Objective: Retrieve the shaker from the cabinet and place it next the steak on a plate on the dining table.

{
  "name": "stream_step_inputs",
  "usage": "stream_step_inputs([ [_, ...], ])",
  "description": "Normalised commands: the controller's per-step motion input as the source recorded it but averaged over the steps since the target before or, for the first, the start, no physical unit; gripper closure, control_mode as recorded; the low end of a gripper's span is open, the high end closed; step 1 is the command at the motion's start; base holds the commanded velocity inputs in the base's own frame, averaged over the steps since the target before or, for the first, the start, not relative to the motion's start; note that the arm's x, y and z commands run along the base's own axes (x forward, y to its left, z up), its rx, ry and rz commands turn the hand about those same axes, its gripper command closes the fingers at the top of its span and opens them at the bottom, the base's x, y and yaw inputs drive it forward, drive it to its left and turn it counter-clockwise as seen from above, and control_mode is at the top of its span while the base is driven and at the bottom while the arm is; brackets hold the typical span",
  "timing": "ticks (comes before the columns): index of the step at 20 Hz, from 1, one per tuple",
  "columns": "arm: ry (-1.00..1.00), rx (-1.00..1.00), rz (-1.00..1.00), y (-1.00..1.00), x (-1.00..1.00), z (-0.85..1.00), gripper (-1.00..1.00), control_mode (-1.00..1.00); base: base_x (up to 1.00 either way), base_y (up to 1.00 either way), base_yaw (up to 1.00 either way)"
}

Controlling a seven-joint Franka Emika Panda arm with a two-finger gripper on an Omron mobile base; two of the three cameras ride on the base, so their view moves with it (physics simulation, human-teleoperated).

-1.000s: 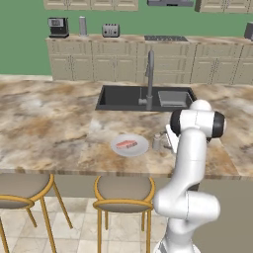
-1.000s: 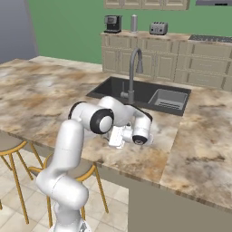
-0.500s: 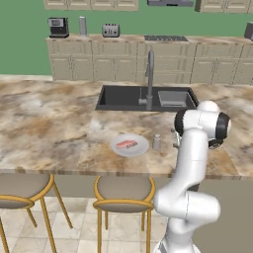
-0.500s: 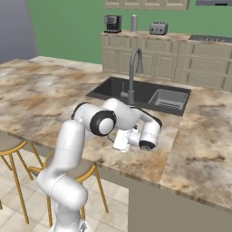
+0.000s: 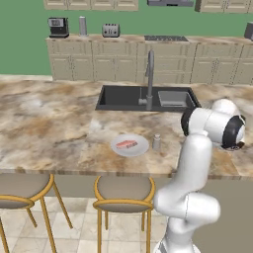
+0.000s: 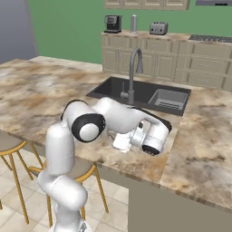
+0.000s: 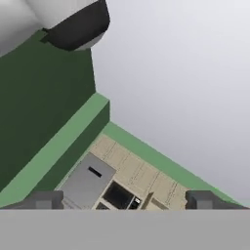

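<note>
A: Where is the shaker (image 5: 156, 142)?
B: It stands upright on the counter (image 5: 54, 121), just beside the plate (image 5: 130, 145) on its right. The steak (image 5: 127, 144) lies flat on that plate.
A: And the sink (image 5: 129, 97)?
B: Behind them, set into the counter, with the faucet (image 5: 149, 79) at its edge.
A: The hand (image 7: 125, 199)?
B: Released, fingers (image 7: 44, 199) spread wide, holding nothing, and pointing up toward the ceiling and the upper wall.
</note>
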Motion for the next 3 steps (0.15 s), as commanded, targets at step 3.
stream_step_inputs([
  [3, 0.04, 0.0, -0.2, -0.08, -1.0, 1.0, -1.0, -1.0, 0.0, 0.0, 0.0],
])
